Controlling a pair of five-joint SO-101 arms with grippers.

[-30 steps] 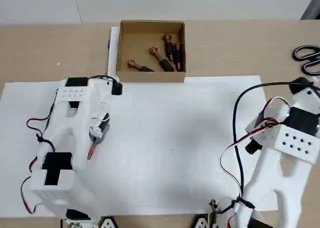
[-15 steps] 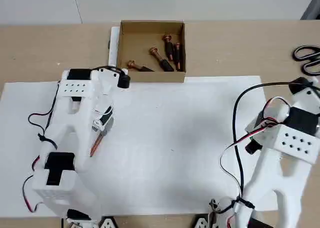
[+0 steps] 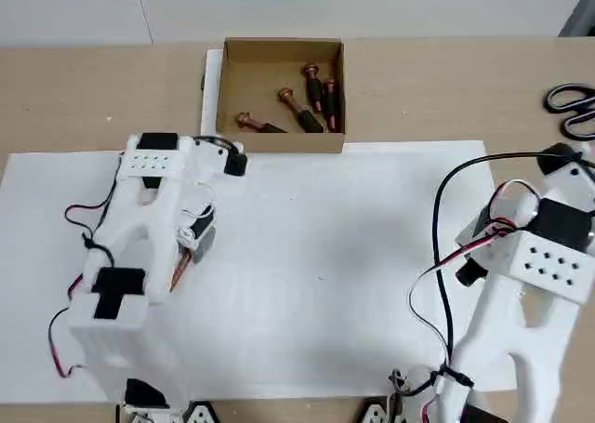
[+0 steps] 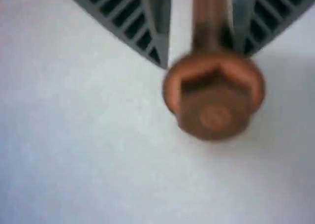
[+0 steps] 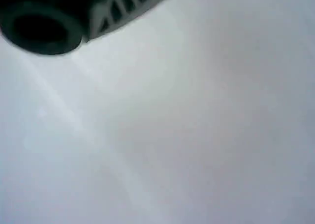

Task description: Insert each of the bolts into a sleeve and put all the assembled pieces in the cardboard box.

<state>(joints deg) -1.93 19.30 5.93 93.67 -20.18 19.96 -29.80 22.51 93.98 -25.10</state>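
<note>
The left hand (image 4: 202,47) pinches a copper bolt (image 4: 212,98) by its shank above the surface (image 4: 74,160). The bolt likely needs squaring with the black sleeve (image 5: 39,29) before any push.

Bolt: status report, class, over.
Left end effector shut on bolt, over white sheet. Black sleeve at right end effector. Four assembled pieces in box. Scissors far aside.

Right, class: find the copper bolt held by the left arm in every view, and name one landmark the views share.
High view: bolt hangs under the left arm, over the white sheet.
Left wrist view: bolt head close up, shank between the grey fingers.
Right wrist view: match by the white sheet, the landmark all three share.
</note>
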